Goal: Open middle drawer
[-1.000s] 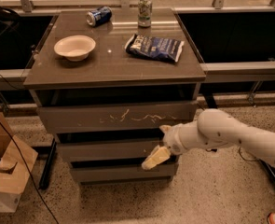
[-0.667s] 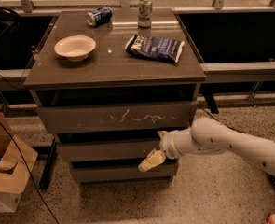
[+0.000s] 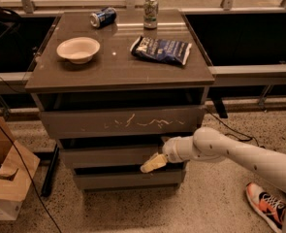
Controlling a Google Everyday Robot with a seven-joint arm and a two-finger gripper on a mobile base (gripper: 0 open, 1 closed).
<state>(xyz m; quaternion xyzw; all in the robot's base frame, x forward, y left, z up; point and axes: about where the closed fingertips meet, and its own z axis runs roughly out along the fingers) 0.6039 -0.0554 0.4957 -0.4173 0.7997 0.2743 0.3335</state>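
Note:
The middle drawer [image 3: 108, 156] is the plain grey-brown second front of the cabinet, below the taller front with white scratch marks [image 3: 118, 123] and above the smallest front [image 3: 125, 180]. It stands out a little from the cabinet, with a dark gap above it. My gripper [image 3: 151, 164] comes in from the right on a white arm [image 3: 230, 152]. Its yellowish tip lies against the right part of the middle drawer's front, near its lower edge.
On the cabinet top stand a white bowl [image 3: 78, 49], a dark chip bag [image 3: 160, 50], an upright can [image 3: 150, 12] and a blue can on its side [image 3: 103, 17]. A cardboard box [image 3: 4, 178] sits on the floor at left. A shoe [image 3: 268, 205] shows at right. Cables cross the floor.
My arm and gripper have moved slightly left along the middle drawer's front. The drawers look unchanged.

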